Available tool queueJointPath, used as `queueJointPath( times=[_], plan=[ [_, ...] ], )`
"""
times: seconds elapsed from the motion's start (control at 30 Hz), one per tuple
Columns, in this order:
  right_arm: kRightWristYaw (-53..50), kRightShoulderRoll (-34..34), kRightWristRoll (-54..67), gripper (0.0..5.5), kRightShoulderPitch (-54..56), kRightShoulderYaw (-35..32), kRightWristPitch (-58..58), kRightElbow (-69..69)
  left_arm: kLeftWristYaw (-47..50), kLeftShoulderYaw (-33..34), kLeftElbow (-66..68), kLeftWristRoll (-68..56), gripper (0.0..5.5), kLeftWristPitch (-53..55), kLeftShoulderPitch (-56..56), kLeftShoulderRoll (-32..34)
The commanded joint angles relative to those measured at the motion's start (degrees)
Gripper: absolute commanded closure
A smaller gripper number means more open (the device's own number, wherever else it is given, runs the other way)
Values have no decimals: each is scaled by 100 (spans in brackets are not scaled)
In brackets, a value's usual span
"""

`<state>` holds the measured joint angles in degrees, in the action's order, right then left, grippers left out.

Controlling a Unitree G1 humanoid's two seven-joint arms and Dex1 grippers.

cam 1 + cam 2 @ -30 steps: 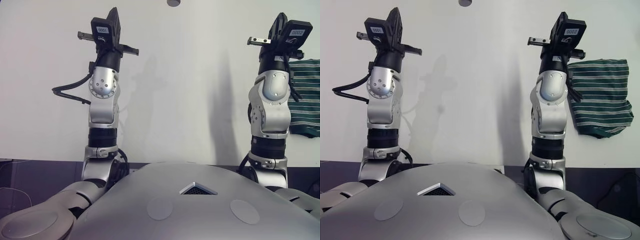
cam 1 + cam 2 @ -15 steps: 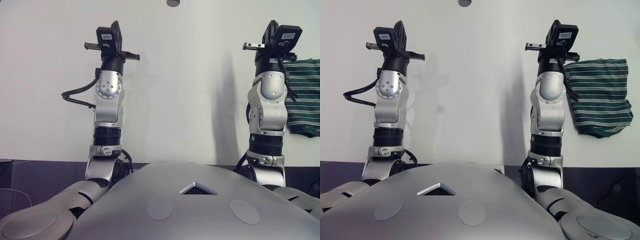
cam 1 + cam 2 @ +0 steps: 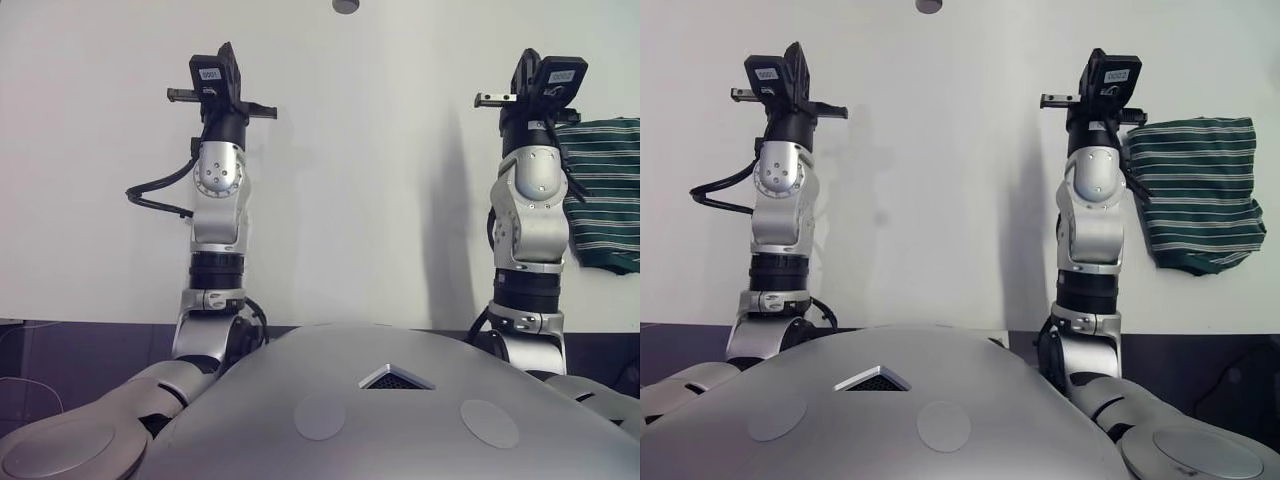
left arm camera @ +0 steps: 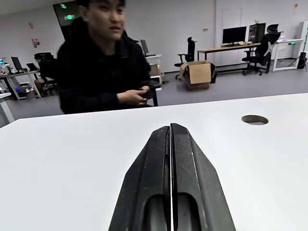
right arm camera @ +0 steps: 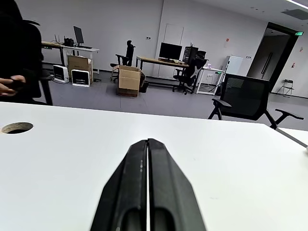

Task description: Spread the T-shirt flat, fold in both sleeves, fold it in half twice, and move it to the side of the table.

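One folded T-shirt [image 3: 1200, 190], dark green with thin pale stripes, lies on the white table [image 3: 940, 150] at the robot's right side. It is a compact bundle with a fairly straight far edge and a rounded, slightly rumpled near edge. Its inner edge sits just beside the right arm's wrist, whose dark cable crosses in front of that edge in the right eye view. The right gripper [image 5: 147, 144] is held over the table next to the shirt and points toward the far side. Its jaws are pressed together along their whole length, with nothing between them. Well apart, on the robot's left, the left gripper [image 4: 170, 127] is held at about the same distance out over bare tabletop. Its jaws are likewise closed tight and it carries nothing. A round cable hole [image 4: 254, 119] sits in the table toward the far edge, between the two arms. Beyond the table are desks, a cardboard box [image 4: 198, 74] and a black office chair [image 5: 248, 98].
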<state>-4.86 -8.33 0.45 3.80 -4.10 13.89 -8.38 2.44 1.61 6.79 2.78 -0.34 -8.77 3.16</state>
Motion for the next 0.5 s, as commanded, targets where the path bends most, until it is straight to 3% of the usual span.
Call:
queueJointPath(
  times=[0.03, 0.5],
  plan=[
    [-72, 116, -42, 550, 163, -31, -25, 118, -99, 62, 178, -39, 549, -20, -306, 114],
    [-78, 219, -120, 550, 237, -155, -210, 487, -16, 427, 609, -234, 549, 88, -571, 166]
  ],
)
